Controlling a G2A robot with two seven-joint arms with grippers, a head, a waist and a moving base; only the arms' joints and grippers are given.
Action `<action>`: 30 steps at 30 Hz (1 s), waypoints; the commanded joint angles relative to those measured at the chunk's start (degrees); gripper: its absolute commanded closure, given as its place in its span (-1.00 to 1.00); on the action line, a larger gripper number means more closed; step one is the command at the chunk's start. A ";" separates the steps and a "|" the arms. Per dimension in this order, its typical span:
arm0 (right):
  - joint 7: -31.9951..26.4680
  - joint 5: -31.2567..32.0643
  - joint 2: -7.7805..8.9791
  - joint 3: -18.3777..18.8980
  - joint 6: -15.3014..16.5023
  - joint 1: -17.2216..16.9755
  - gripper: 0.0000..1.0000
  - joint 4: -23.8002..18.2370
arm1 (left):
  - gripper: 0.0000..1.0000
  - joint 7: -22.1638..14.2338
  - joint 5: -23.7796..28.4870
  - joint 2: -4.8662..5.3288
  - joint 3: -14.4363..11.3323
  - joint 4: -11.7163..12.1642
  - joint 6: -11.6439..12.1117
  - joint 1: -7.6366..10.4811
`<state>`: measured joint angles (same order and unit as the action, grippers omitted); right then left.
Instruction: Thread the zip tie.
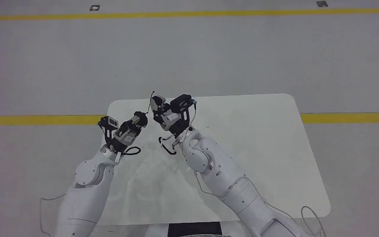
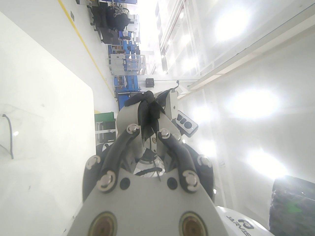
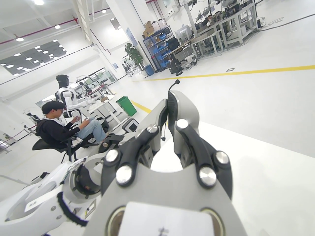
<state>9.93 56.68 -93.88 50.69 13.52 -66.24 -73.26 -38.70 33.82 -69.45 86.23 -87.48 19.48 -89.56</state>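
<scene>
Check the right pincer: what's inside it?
A thin black zip tie, clamped between the shut fingers of the right pincer; its head end pokes out past the fingertips. The stretch between the pads is covered, so its gripped length cannot be seen.

Right tool [image 3: 169, 100] and left tool [image 2: 148, 99]: grey shells, black link bars [image 3: 194, 138], silver screws [image 3: 207, 175]; behind them glossy white arms [image 1: 228, 178], black cables [image 1: 167, 148].

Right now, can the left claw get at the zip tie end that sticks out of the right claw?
Probably yes. The right claw is shut on the zip tie, whose end stands free beyond its tips. The left claw is close beside, nothing between, but it looks shut.
</scene>
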 commanded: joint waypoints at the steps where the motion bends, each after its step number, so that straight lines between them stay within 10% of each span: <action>1: -0.15 -0.04 -0.01 -0.04 0.01 -0.06 1.00 0.07 | 1.00 0.00 0.00 0.00 0.00 0.00 0.00 0.00; 30: -1.67 0.22 0.13 -0.48 0.75 -0.95 1.00 0.51 | 1.00 0.00 0.00 0.00 0.00 0.00 0.00 0.00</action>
<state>8.18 56.86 -93.73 50.27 14.35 -67.16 -72.81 -38.70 33.82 -69.45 86.23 -87.48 19.48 -89.56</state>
